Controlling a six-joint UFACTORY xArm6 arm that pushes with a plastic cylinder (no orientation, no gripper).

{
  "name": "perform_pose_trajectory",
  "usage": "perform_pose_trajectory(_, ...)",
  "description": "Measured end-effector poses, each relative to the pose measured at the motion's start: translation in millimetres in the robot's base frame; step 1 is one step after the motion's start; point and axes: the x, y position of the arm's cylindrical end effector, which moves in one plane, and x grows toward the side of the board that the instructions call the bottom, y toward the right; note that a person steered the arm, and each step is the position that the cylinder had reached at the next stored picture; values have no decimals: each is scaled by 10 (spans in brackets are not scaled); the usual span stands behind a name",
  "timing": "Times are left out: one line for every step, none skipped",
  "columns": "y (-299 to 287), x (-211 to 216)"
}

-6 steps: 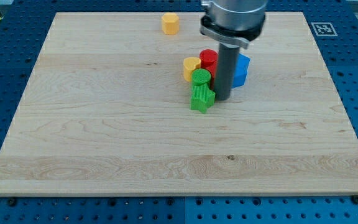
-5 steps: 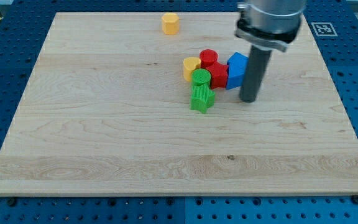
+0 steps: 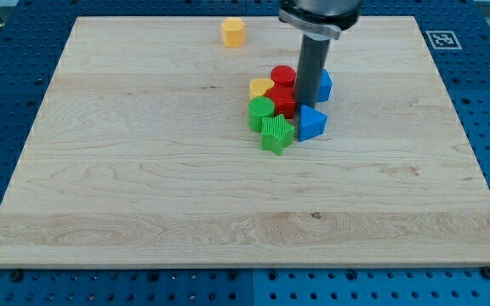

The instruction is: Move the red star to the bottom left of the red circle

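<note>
The red circle [image 3: 282, 76] sits in a tight cluster near the board's middle top. The red star [image 3: 284, 101] lies directly below it, touching it. My tip [image 3: 310, 105] stands just right of the red star, between two blue blocks: one [image 3: 325, 84] is to the rod's right, partly hidden, and the other [image 3: 311, 123] is just below the tip. A yellow heart [image 3: 261, 87] lies left of the red circle. A green circle [image 3: 260, 110] lies left of the red star and a green star [image 3: 276, 133] below it.
A yellow hexagon [image 3: 233, 31] stands alone near the top edge of the wooden board [image 3: 143, 187]. The arm's body hangs over the board's top middle. Blue pegboard surrounds the board.
My tip swung out right of the blue blocks, then back left into the cluster. The two blue blocks have split; one now lies lower. The green circle has shifted left.
</note>
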Motion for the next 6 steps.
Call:
perform_pose_trajectory(-40,0)
perform_pose_trajectory(207,2)
perform_pose_trajectory(755,3)
perform_pose_trajectory(957,-49)
perform_pose_trajectory(787,-176)
perform_pose_trajectory(776,-222)
